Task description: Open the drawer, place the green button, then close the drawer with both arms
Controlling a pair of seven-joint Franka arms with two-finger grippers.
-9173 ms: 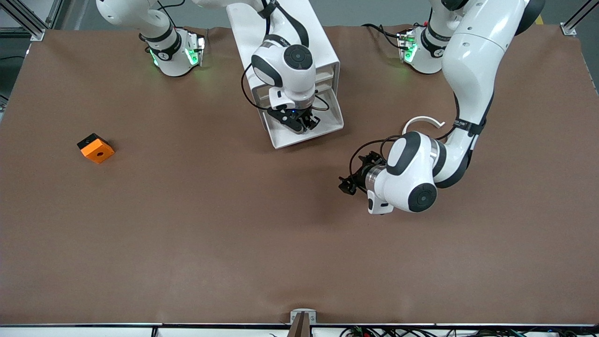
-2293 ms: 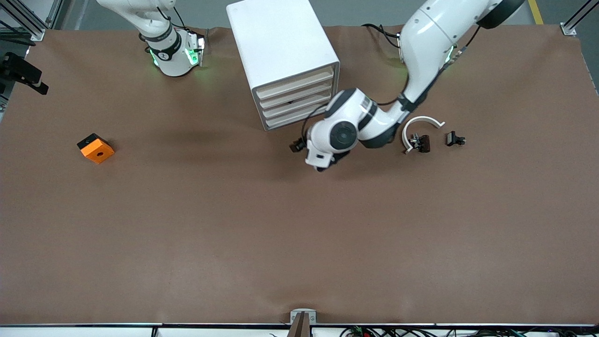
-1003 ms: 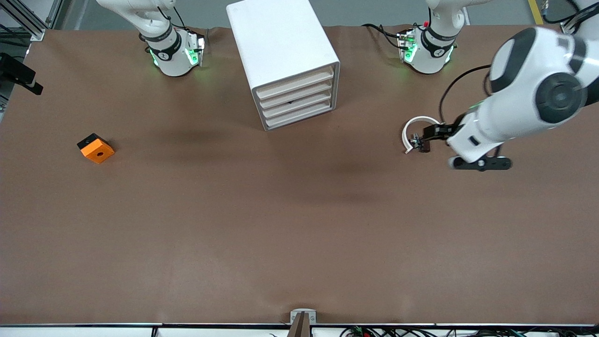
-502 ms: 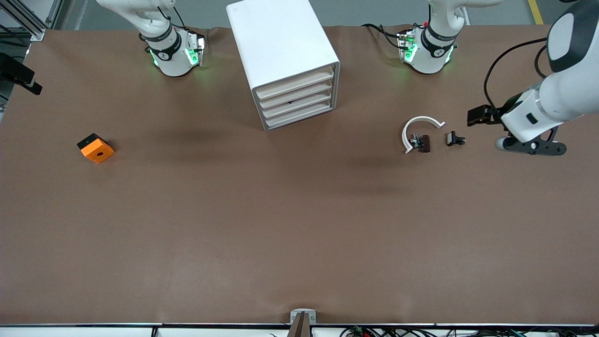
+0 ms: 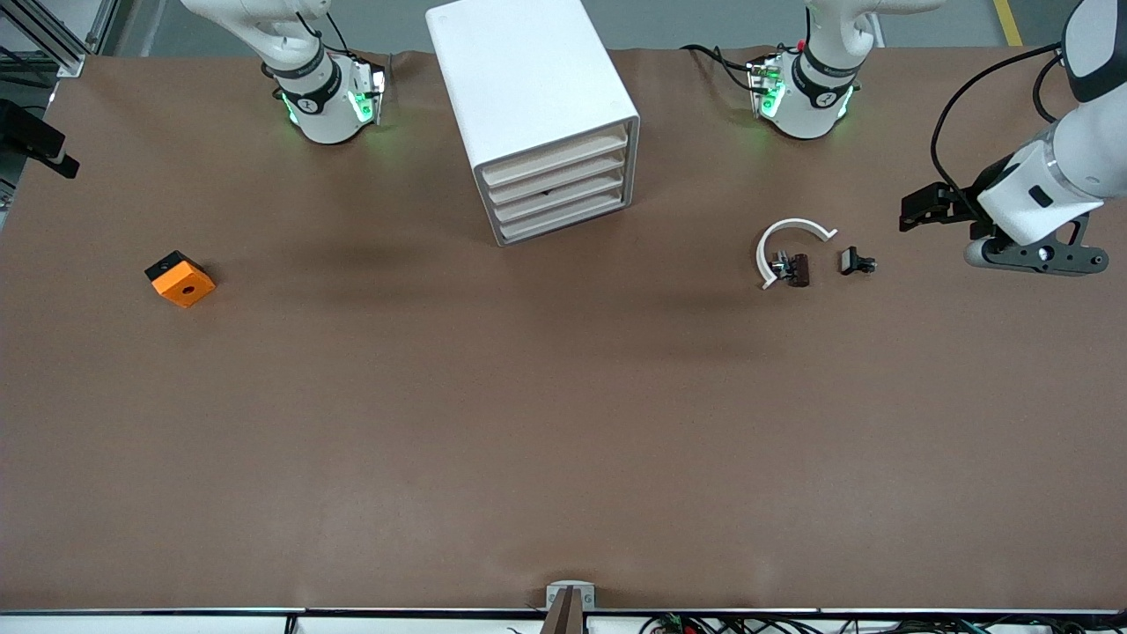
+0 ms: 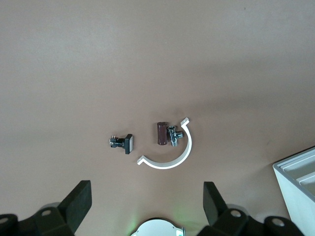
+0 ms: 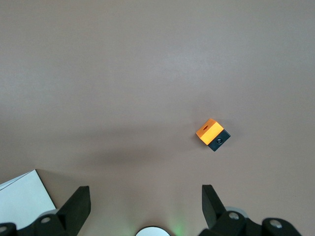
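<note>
The white cabinet (image 5: pixel 528 79) stands between the two arms' bases, and every drawer (image 5: pixel 550 189) in its front sits flush and shut. The button is on the mat beside the white ring. My left gripper (image 5: pixel 917 214) hangs open and empty over the bare mat at the left arm's end of the table. In the left wrist view its fingers (image 6: pixel 78 202) spread wide around nothing. My right gripper (image 7: pixel 146 197) is also open and empty, high over the right arm's end. In the front view only a black piece of that hand (image 5: pixel 37 143) shows at the edge.
A white C-shaped ring (image 5: pixel 792 231) lies on the mat with a small brown and metal part (image 5: pixel 795 269) inside it and a black button (image 5: pixel 856 261) beside it. An orange square block (image 5: pixel 180 280) sits at the right arm's end.
The left arm has swung away from over the ring toward its own end of the table, uncovering the black button. The drawer that stood open several seconds ago is shut. The right arm has moved up and away from the cabinet.
</note>
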